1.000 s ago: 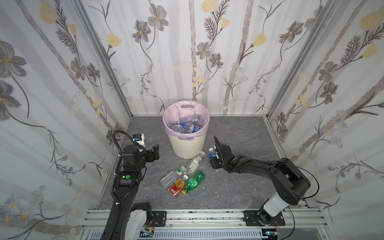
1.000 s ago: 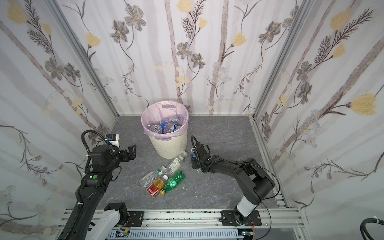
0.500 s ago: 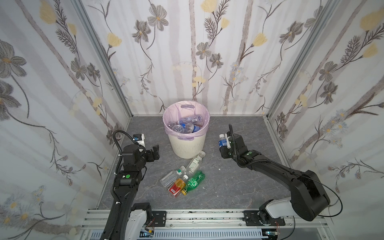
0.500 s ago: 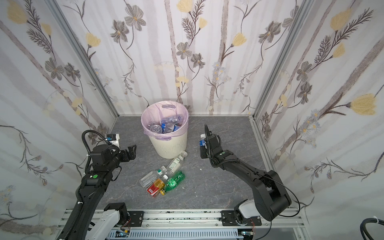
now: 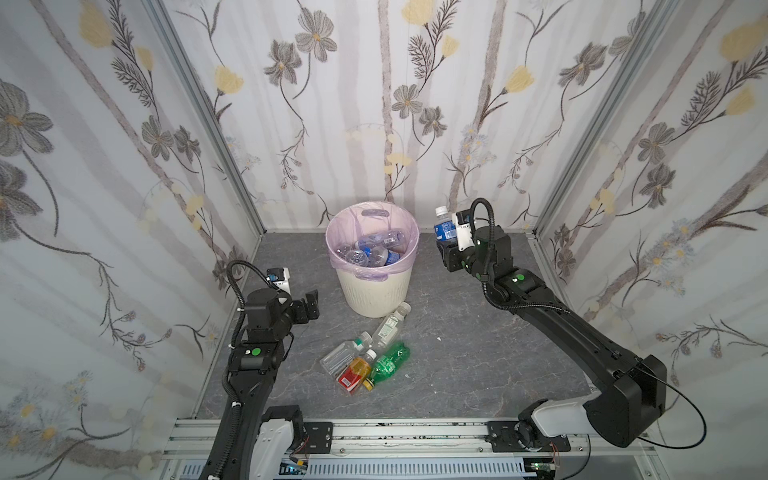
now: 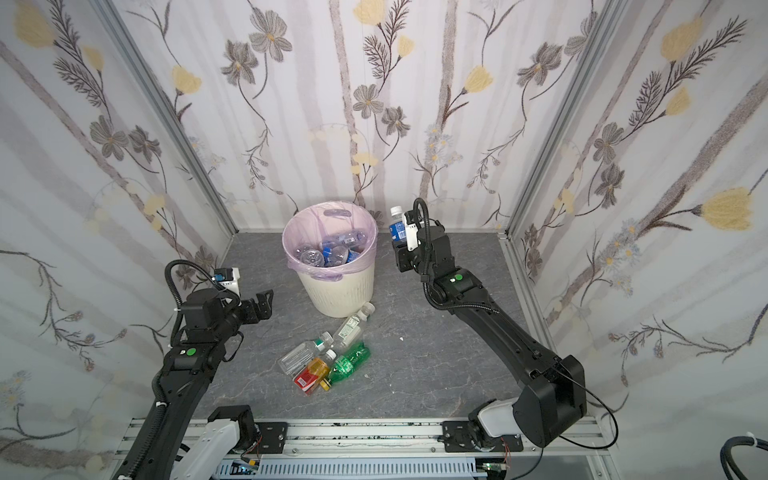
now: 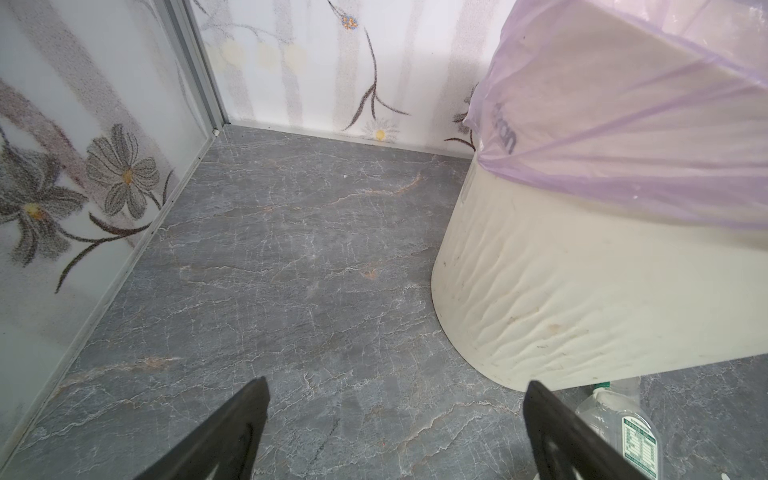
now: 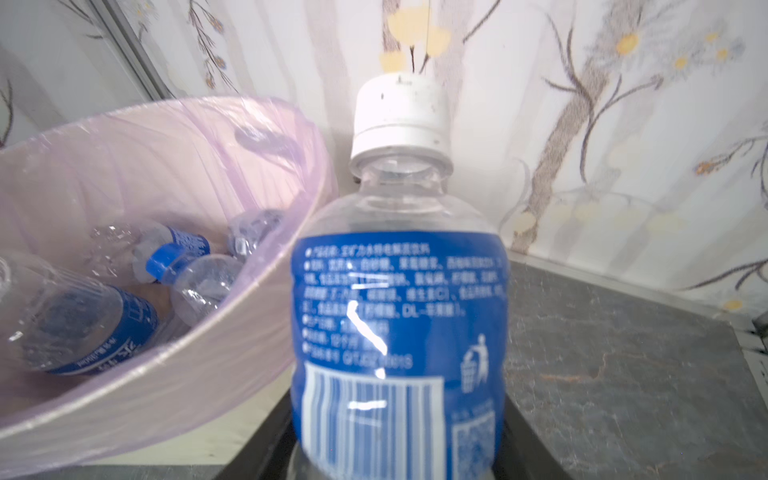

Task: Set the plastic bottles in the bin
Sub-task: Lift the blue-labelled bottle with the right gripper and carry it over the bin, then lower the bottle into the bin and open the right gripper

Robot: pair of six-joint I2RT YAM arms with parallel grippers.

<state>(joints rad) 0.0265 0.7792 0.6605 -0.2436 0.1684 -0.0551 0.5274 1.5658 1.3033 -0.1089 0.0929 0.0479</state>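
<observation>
- In both top views the right fingers (image 5: 446, 254) are clenched on the lower part of a blue-label bottle (image 5: 444, 227). It is held upright, cap up and long axis vertical, at centre right of the frame. The bin (image 5: 374, 291) stands just left of it. The bottle is beside the rim and not yet over the mouth, so the coming move looks like a short carry leftward.
- In a top view the left fingers (image 6: 264, 301) are spread and empty, left of the bin's base. Four loose bottles (image 6: 328, 357) lie on the worktop (image 6: 436, 365) at lower centre. Two are clear, one is amber with a red label and one is green. The left arm seems the nearer to them.
- Left wrist view: both fingers (image 7: 232, 432) stand wide apart at the bottom edge with nothing between them. The bin's ribbed wall fills the right of the frame. Dark lettering on the lilac bag (image 7: 623, 104) reads perhaps "ron", but it is cut off. A clear bottle with a green-and-white label (image 7: 627, 432) lies at lower right.
- Right wrist view: the held bottle fills the centre. It has a white cap and a blue label with small Chinese print. The label also carries a barcode, a QR code and a figure-and-bin pictogram. The open bin sits at left, holding clear bottles with blue labels.
</observation>
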